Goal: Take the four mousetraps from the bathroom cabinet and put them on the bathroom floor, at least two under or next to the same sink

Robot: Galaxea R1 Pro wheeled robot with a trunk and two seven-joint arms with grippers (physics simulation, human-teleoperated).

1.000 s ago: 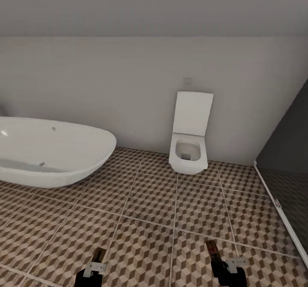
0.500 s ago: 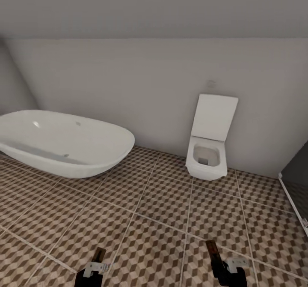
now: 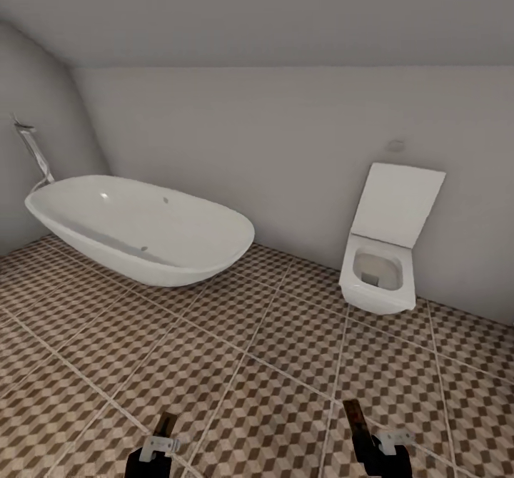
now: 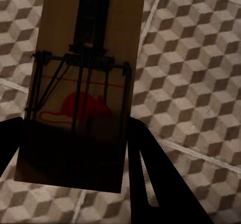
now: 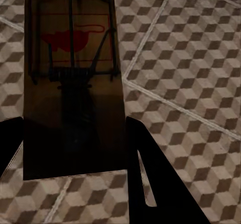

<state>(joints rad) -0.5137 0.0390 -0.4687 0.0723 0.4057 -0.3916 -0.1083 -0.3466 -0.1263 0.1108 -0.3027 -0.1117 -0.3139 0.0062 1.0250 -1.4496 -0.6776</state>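
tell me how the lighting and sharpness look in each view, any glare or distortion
Head view: even, soft light, small glare spot inside the bathtub, wide-angle bending of the walls, the toilet leans. Left wrist view: the held mousetrap is dim, darker toward the black fingers, floor tiles sharp. Right wrist view: the other mousetrap equally shadowed, its red print readable.

Head view: from high up, facing forward and down across the tiled floor (image 3: 271, 364) toward the far wall, bathtub (image 3: 143, 232) at left and toilet (image 3: 382, 267) at right, both well off. Left wrist view: close along the left gripper (image 4: 75, 148), looking down past a held mousetrap (image 4: 83, 83) at the tiles beneath. Right wrist view: likewise close, along the right gripper (image 5: 75, 148) and its mousetrap (image 5: 73, 78). Shared by all three: the cube-patterned floor.
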